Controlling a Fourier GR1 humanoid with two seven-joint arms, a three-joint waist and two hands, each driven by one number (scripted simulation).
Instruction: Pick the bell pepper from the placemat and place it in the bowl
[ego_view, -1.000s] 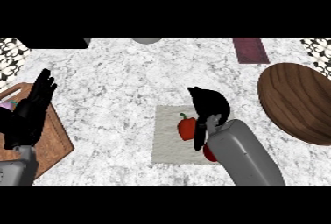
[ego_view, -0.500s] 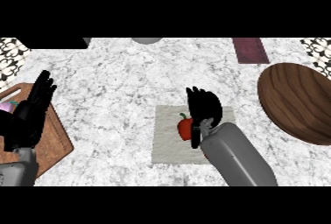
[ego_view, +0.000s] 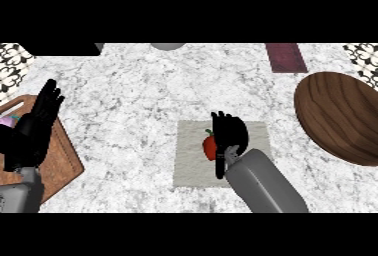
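Note:
A red bell pepper (ego_view: 210, 146) with a green stem lies on the pale placemat (ego_view: 193, 172) in the middle of the counter. My right hand (ego_view: 230, 134) stands against the pepper's right side, fingers fairly straight and pointing away from me, thumb low beside the pepper. It hides the pepper's right part. The brown wooden bowl (ego_view: 339, 117) sits at the right edge, well apart from the hand. My left hand (ego_view: 33, 132) rests open at the far left, fingers up, holding nothing.
A wooden cutting board (ego_view: 63, 160) lies under the left hand, with a purple item (ego_view: 9, 121) at its far edge. Along the back are a dark red block (ego_view: 286, 57), a grey round object (ego_view: 168, 46) and a black object (ego_view: 63, 48).
My right hand has shifted left across the placemat and now covers the pepper's right side. The pepper and the left hand have stayed where they were.

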